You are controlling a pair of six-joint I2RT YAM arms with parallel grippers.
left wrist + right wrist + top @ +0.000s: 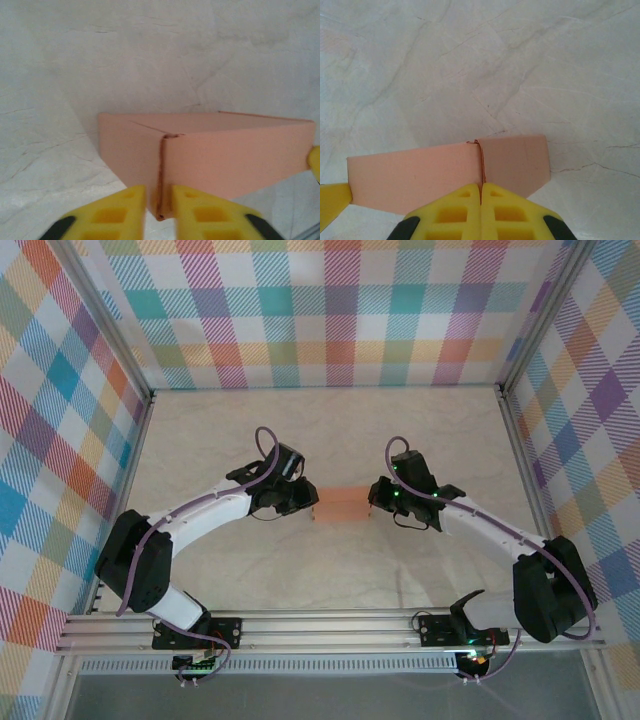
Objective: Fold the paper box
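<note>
Pale table (330,575) lies under both arms, and the box (343,506) sits right between the two grippers. The left gripper (308,504) is closing around a corner at one end, and the right gripper (374,502) pinches the seam at the other end. I think both should squeeze gently and push evenly, so the thin card folds straight and does not crush.

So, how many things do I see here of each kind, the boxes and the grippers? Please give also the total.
paper box: 1, salmon-orange
grippers: 2, the left gripper and the right gripper, one at each end of the box
total: 3
</note>
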